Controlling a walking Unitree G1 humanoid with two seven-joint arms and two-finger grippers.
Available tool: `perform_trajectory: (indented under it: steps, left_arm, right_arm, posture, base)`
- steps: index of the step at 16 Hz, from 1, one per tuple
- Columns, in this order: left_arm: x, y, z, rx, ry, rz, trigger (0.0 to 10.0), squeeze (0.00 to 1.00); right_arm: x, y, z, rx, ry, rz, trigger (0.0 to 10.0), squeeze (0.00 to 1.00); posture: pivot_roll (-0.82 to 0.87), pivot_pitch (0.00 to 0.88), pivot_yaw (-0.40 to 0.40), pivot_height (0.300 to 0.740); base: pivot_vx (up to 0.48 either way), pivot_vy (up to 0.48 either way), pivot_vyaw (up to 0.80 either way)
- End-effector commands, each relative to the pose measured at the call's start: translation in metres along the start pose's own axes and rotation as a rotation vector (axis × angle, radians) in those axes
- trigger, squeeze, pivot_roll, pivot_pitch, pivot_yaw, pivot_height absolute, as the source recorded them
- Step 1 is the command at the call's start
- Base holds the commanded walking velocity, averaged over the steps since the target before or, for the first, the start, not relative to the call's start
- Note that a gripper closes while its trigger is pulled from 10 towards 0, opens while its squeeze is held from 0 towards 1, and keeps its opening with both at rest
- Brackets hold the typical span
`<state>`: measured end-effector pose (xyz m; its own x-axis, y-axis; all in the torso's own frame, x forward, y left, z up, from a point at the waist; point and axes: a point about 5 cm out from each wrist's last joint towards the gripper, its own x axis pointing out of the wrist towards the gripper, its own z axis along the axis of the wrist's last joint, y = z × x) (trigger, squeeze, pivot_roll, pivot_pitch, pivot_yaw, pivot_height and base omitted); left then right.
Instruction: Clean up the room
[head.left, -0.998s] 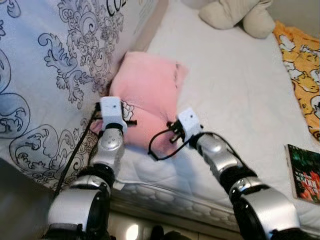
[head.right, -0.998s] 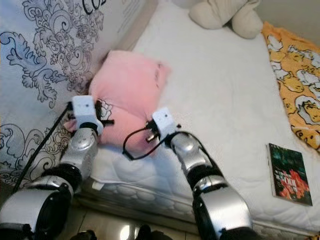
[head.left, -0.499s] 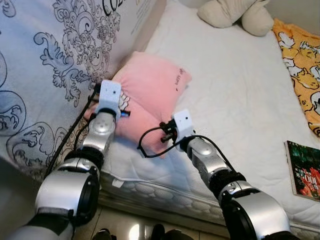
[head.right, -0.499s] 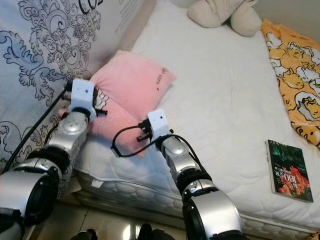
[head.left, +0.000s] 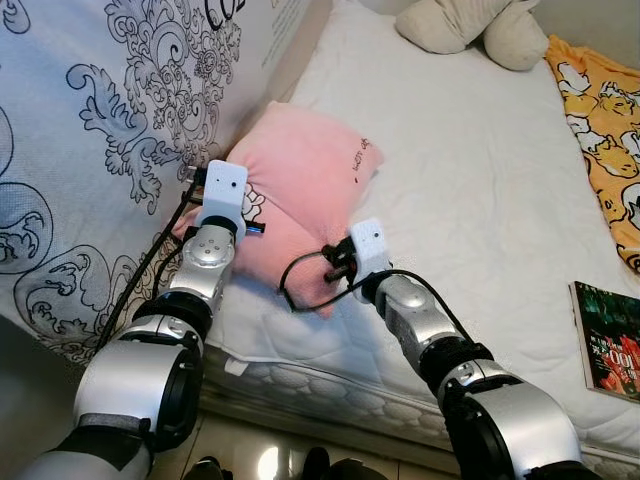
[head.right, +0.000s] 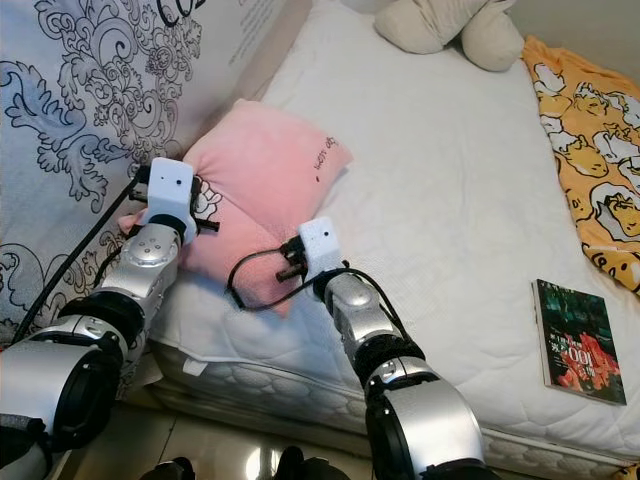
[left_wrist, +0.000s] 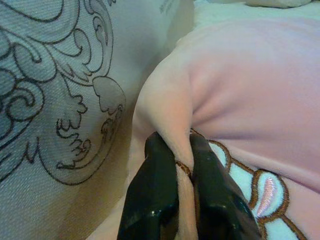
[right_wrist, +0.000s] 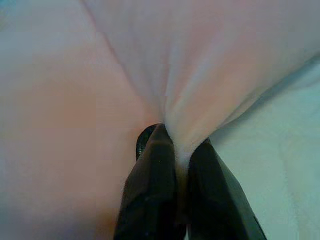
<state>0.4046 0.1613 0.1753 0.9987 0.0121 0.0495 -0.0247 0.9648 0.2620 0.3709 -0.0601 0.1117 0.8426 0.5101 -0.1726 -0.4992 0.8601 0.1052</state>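
Since the frame a second ago the pink pillow (head.left: 300, 190) sits higher toward the patterned duvet (head.left: 100, 130), its far corner now spread out with small lettering showing, and both arms have shifted slightly with it. Left eye view: pillow lies on the white mattress (head.left: 480, 200) near the near edge, one side against the duvet; the left gripper (left_wrist: 172, 165) is at its left corner, the right gripper (right_wrist: 181, 150) at its near right corner. Right eye view: same layout; a cream plush toy (head.right: 450, 30) at the far end, an orange printed blanket (head.right: 590, 140) along the right, a dark book (head.right: 578, 342) near the right edge, all well apart from the pillow. Left wrist view: jaws pinched shut on a fold of the pillow's plush fabric. Right wrist view: jaws clamped on a bunched ridge of pink fabric. Judgement: light, soft, compliant load; fabric gathers rather than resists, so corner or seam holds suit best, and thin pinches may slip. The mattress looks yielding.
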Motion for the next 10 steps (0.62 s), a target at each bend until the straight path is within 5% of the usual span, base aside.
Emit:
perform_trajectory:
  steps: [1, 3, 5, 10]
  left_arm:
    - [0.001, 0.004, 0.0, 0.002, 0.014, 0.017, 10.0, 1.0]
    - [0.005, 0.008, 0.012, 0.002, -0.02, 0.014, 10.0, 1.0]
    - [0.002, -0.004, 0.005, 0.032, -0.007, -0.045, 10.0, 1.0]
    - [-0.004, -0.007, -0.006, 0.142, -0.014, -0.114, 10.0, 1.0]
  right_arm:
    - [-0.005, -0.007, -0.011, 0.064, 0.041, -0.021, 10.0, 1.0]
    - [-0.005, -0.013, -0.002, 0.064, -0.004, -0.038, 10.0, 1.0]
    - [-0.009, -0.024, 0.004, 0.119, -0.062, -0.089, 10.0, 1.0]
    - [-0.024, -0.032, -0.011, 0.087, -0.135, -0.126, 10.0, 1.0]
  posture:
    - [0.13, 0.219, -0.182, 0.74]
    - [0.14, 0.181, -0.174, 0.74]
    - [0.15, 0.139, -0.159, 0.74]
    - [0.16, 0.004, -0.091, 0.74]
  base:
    - [0.0, 0.0, 0.0]
    - [0.0, 0.0, 0.0]
    - [0.0, 0.0, 0.0]
    - [0.0, 0.0, 0.0]
